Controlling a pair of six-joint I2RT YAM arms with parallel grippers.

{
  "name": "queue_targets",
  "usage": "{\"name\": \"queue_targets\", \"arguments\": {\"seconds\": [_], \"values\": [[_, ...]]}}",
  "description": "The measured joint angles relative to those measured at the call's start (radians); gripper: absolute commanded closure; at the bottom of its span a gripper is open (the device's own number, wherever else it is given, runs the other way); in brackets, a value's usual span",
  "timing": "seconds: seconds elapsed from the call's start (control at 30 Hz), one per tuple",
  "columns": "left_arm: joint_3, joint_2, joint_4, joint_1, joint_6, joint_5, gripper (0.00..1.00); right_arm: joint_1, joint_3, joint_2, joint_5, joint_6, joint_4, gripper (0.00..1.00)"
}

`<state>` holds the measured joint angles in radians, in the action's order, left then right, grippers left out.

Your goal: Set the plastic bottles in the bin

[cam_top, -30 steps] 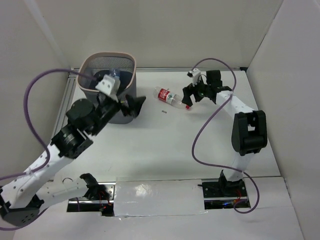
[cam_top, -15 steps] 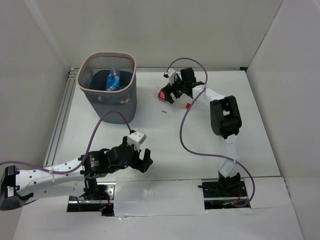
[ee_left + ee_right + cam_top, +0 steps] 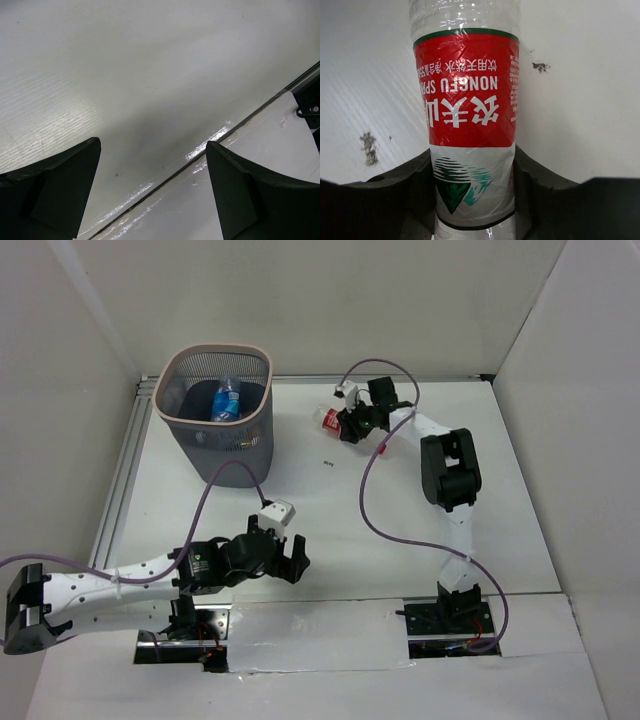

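By the worktop's (image 3: 330,510) near edge the left gripper (image 3: 288,558) hangs wide apart and empty; farther back, right of the bin (image 3: 262,390), the right gripper (image 3: 345,425) pinches the red-labelled bottle (image 3: 465,100) across its label, sensibly, since it looks light, thin-walled, slick and easily dented.

The white-and-black left arm (image 3: 100,585) and right arm (image 3: 455,475) are each trailing a looping purple cable (image 3: 372,515) and carrying black, wedge-shaped end effector fingers (image 3: 55,190).

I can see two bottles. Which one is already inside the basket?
The blue-labelled bottle: it sits inside the mesh bin. The red-labelled bottle is outside it, over the table, gripped by the right tool.
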<state>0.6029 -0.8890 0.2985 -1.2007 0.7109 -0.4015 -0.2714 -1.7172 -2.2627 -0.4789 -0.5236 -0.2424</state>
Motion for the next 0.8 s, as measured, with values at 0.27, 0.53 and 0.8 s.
{"name": "queue_targets", "arguments": {"seconds": [0.27,0.53,0.8], "values": [[0.000,-0.077,-0.072,-0.004,-0.016,-0.002,0.01,0.081,-0.237,0.093,-0.184,0.053,-0.232,0.82],[0.001,-0.121,-0.128,-0.008,-0.055,0.015,0.01,-0.177,-0.474,0.351,-0.215,0.165,-0.031,0.84],[-0.033,-0.017,-0.150,-0.009,-0.055,0.014,0.01,-0.390,-0.665,0.226,-0.157,0.301,0.229,0.73]]}}
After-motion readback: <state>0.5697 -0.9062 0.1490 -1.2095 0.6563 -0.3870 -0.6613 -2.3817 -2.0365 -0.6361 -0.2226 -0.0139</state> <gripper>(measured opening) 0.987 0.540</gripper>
